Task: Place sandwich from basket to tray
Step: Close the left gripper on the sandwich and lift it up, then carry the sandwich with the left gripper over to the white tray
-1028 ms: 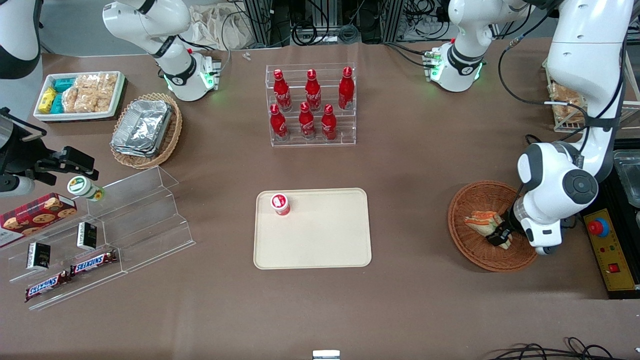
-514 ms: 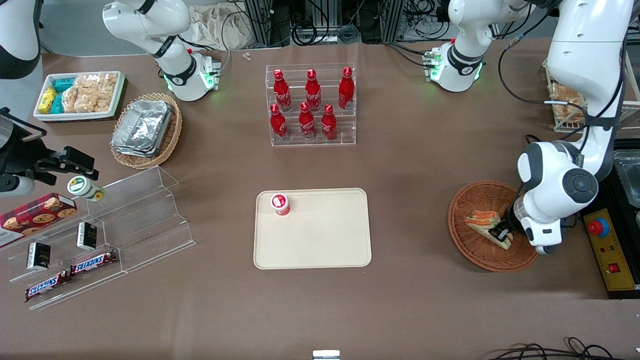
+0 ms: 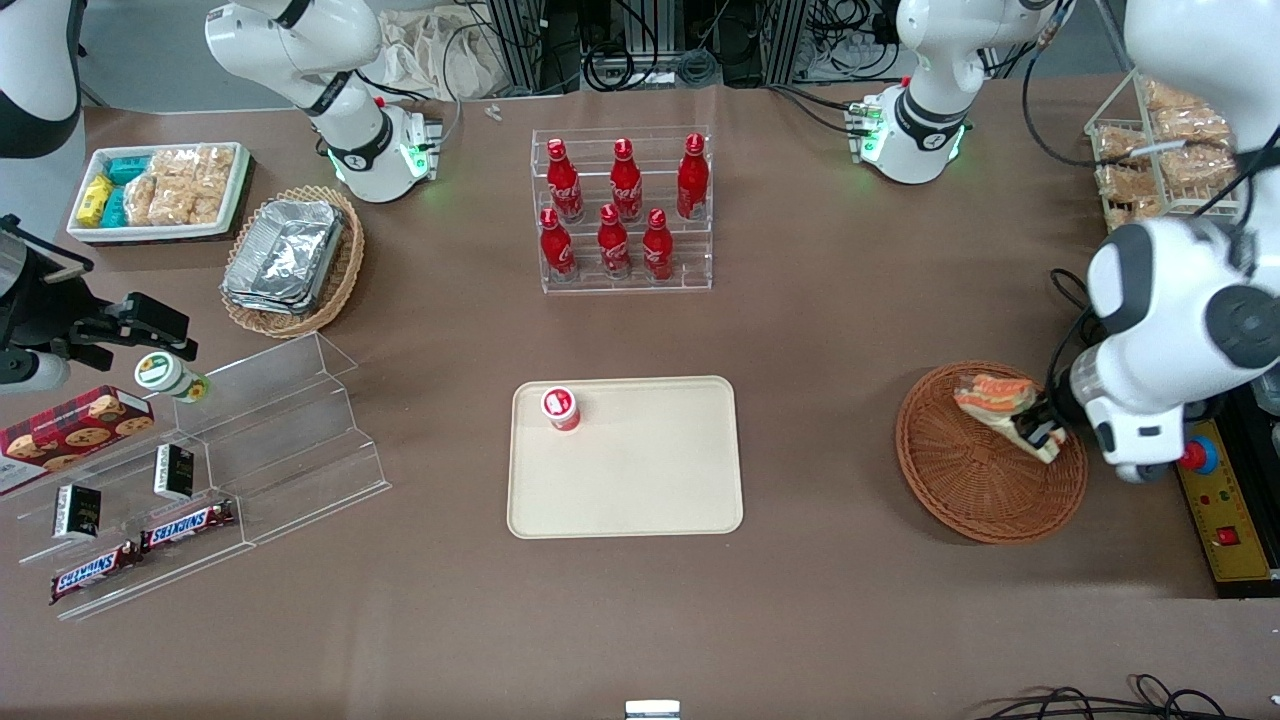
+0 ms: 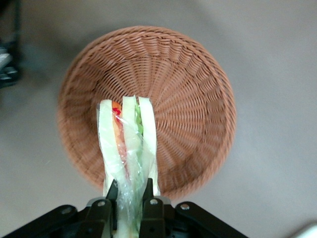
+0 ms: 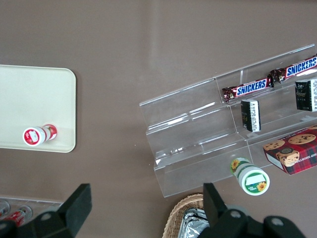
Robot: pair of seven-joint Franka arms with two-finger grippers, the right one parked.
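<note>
My left gripper (image 3: 1040,432) is shut on the clear-wrapped wedge sandwich (image 3: 992,398) and holds it lifted above the round reddish-brown wicker basket (image 3: 975,480) at the working arm's end of the table. In the left wrist view the sandwich (image 4: 128,144) hangs between the black fingers (image 4: 147,191) of the gripper (image 4: 130,191), with the empty basket (image 4: 188,99) well below it. The cream tray (image 3: 640,480) lies mid-table, toward the parked arm from the basket, with a small red-and-white cup (image 3: 561,408) standing in one corner. The tray also shows in the right wrist view (image 5: 29,99).
A clear rack of red bottles (image 3: 622,210) stands farther from the front camera than the tray. A yellow control box with a red button (image 3: 1205,470) sits beside the basket. A wire rack of snacks (image 3: 1150,150) is at the working arm's end. Clear shelves with snacks (image 3: 200,470) lie toward the parked arm.
My left gripper has risen with the sandwich in it, lifting it out of the basket; arm and wrist have swung up and away from the front camera. The basket is now empty.
</note>
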